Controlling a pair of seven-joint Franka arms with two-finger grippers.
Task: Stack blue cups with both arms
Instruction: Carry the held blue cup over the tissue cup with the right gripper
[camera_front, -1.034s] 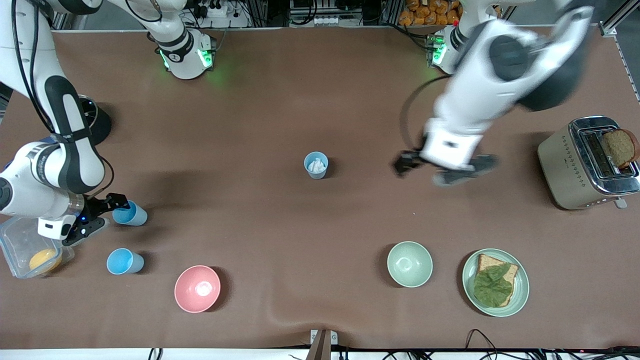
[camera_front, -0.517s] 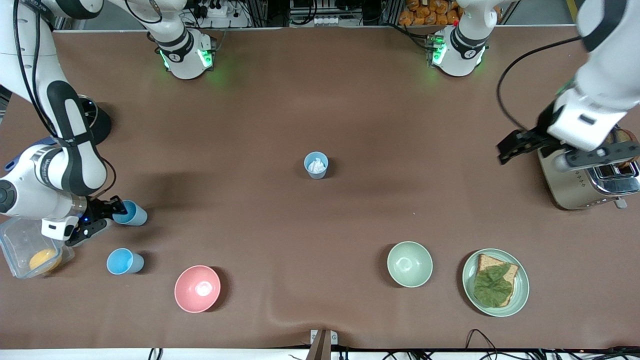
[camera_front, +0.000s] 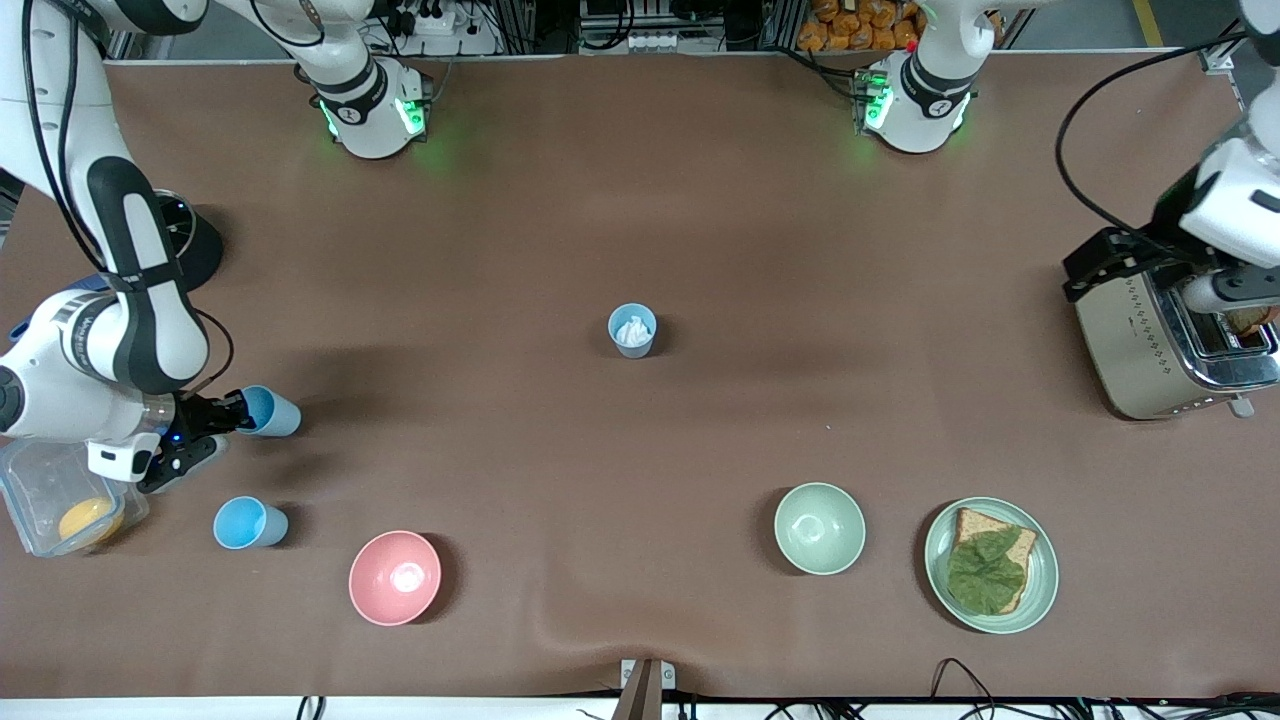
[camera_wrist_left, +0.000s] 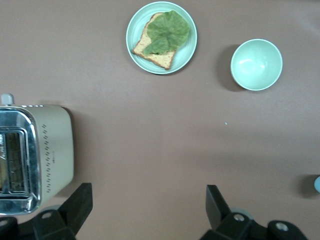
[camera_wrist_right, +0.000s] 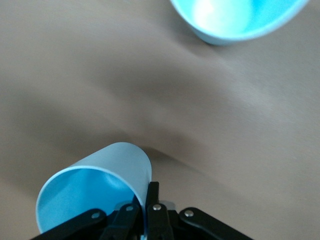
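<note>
so nothing's stacked yet. right end effector (camera_front: 222, 418) is pinched on a tilted sky-blue cup (camera_front: 268, 411), with the second sky-blue cup (camera_front: 248, 523) upright nearby on the counter (camera_front: 620, 470). left end effector (camera_wrist_left: 145, 212) hangs wide open and empty beside the toaster (camera_front: 1165, 335).

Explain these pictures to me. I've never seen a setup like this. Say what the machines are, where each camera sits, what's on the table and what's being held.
Two white robot arms stand at a brown table. One picture looks down from a high camera facing them; the other two come from cameras on the arms' wrists.

The right gripper pinches the rim of a blue cup, tilted, beside a second blue cup near a clear container. Its wrist view shows that grip up close.

The left gripper hangs open over a toaster.

Also on the table: a third blue cup with something white in it, a pink bowl, a green bowl, and a plate with bread and a leaf.
</note>
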